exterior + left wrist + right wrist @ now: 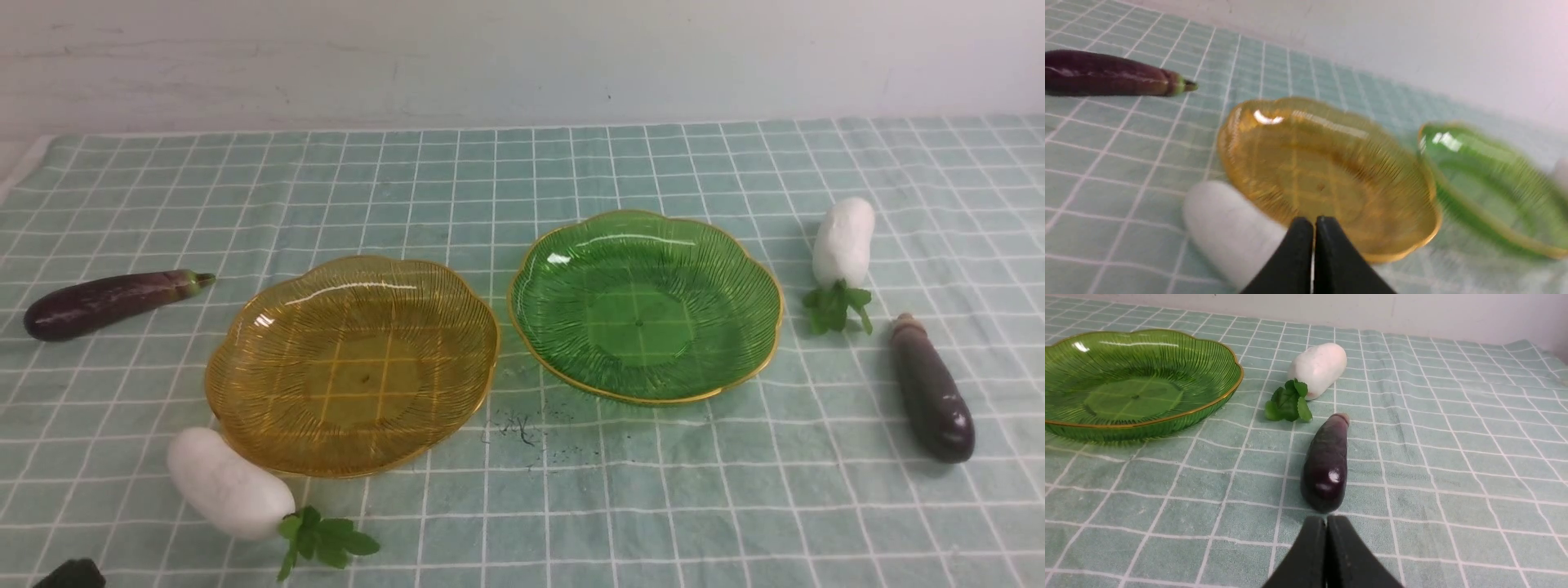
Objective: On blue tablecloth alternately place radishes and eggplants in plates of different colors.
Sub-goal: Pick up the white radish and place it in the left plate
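On the blue tablecloth (571, 506) an amber plate (245, 384) and a green plate (735, 278) sit side by side, both empty. One white radish (224, 483) lies against the amber plate's near left rim; another radish (844, 241) lies right of the green plate. A purple eggplant (106, 303) lies far left, a second eggplant (931, 392) far right. My left gripper (1314, 222) is shut and empty, just short of the near radish (1229, 228) and amber plate (1392, 241). My right gripper (1326, 520) is shut and empty, just short of the right eggplant (1326, 463).
A pale wall rises behind the cloth's far edge. Dark specks (522, 429) mark the cloth in front of the gap between the plates. A dark part of the left arm (69, 574) shows at the front view's lower left corner.
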Controlling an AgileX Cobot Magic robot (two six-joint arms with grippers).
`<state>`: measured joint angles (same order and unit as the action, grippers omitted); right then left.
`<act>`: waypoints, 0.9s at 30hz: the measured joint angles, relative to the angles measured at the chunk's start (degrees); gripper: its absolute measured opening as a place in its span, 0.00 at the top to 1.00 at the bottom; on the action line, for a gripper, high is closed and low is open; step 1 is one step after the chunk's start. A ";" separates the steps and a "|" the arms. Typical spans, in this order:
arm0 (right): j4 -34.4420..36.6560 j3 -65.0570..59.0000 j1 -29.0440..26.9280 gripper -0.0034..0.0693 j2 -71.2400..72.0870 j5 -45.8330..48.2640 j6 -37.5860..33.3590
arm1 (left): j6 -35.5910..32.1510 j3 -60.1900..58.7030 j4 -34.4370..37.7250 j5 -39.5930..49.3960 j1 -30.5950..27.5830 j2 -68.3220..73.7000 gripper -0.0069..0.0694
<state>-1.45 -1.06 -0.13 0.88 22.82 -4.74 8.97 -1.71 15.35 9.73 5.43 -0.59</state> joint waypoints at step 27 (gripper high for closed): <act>39.05 -0.66 0.00 0.97 0.00 -30.96 11.50 | -5.12 43.96 3.05 39.07 0.00 45.78 0.92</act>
<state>37.59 -1.73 -0.13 0.88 -8.14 6.76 3.85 42.25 18.40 48.80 5.43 45.19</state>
